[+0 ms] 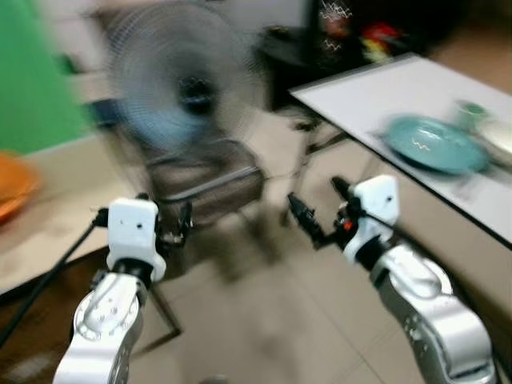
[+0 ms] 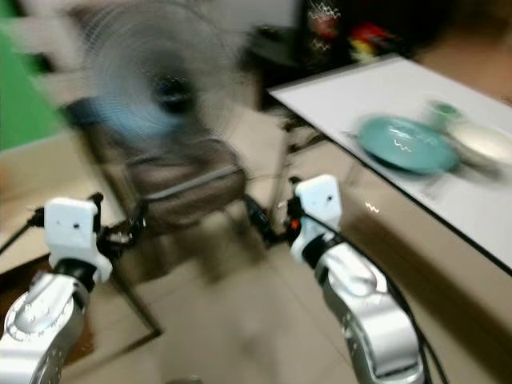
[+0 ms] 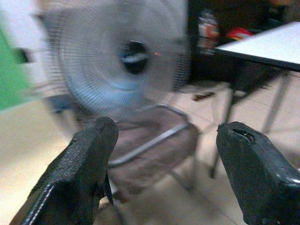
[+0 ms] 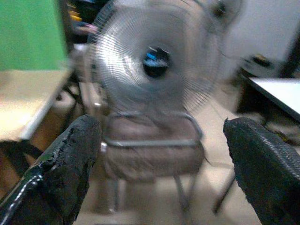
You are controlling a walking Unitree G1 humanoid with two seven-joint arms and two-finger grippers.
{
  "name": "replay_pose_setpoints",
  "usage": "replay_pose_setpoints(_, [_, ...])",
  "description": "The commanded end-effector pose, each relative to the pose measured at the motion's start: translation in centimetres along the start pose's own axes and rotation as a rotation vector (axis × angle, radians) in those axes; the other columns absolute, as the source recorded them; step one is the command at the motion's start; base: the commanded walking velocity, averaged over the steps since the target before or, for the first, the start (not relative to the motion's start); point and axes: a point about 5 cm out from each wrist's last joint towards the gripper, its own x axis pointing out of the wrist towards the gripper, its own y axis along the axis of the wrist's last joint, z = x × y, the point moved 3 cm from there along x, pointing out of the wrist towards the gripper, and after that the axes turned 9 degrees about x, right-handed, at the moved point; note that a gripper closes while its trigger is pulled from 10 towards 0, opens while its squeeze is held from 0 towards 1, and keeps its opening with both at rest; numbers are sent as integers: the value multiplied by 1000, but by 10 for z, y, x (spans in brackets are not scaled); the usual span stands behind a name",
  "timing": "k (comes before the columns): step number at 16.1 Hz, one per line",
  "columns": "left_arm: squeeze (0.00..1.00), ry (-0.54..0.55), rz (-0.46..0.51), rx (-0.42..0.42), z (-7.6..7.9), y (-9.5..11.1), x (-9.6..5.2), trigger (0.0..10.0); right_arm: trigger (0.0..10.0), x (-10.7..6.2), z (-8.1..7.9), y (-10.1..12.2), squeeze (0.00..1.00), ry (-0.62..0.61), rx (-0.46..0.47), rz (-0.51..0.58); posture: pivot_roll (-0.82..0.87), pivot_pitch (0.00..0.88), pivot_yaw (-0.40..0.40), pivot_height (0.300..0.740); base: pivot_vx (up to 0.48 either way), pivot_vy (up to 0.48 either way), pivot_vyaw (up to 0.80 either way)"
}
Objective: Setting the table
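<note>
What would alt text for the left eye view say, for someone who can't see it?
Blurred view: two silver arms, left gripper and right gripper both open and empty, reach toward a chair with a fan behind it. A teal plate sits on a white table at right.

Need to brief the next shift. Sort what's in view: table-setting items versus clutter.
For the job: white table, teal plate, small cup, pale dish, orange bowl.

Just there: fan, chair, green panel. Both grippers open, empty.
</note>
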Motion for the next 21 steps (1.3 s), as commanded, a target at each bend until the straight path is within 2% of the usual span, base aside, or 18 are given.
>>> replay_pose_setpoints(1, [0, -8, -2, -2, 3, 0, -2, 10000, 10000, 0, 3, -2, 1000, -4, 0, -7, 62, 0, 5, 740, 0, 292, 794])
replay_pose_setpoints(7, [0, 13, 12, 14, -1, 2, -4, 10000, 10000, 6, -3, -2, 1000, 34, -4, -6, 78, 0, -8, 740, 0, 241, 794])
replay_pose_setpoints(13, [0, 24, 32, 45, -6, 6, -2, 10000, 10000, 5, 0, -7, 1000, 20, 12, -5, 93, 0, -7, 740, 0, -480, 790])
replay_pose_setpoints(16, [0, -14, 26, 65, 1, 3, -3, 10000, 10000, 7, 3, -9, 1000, 5, 20, -5, 94, 0, -8, 740, 0, -459, 790])
replay_pose_setpoints(17, [0, -22, 13, 42, 4, 2, -2, 10000, 10000, 6, 9, -11, 1000, -42, 54, -1, 94, 0, -12, 740, 0, 0, 0])
replay_pose_setpoints(18, [0, -33, 13, 39, 6, 2, -2, 10000, 10000, 5, 13, -13, 827, -71, 78, -3, 93, 0, -12, 740, 0, 0, 0])
replay_pose_setpoints(20, [0, -50, 16, 48, 7, 1, 0, 10000, 10000, 4, 14, -14, 404, -88, 96, 1, 87, 0, -5, 740, 0, 0, 0])
replay_pose_setpoints(21, [0, -60, 27, 52, 8, 2, 1, 10000, 10000, 4, 15, -15, 0, -110, 94, 4, 85, 0, -2, 740, 0, 0, 0])
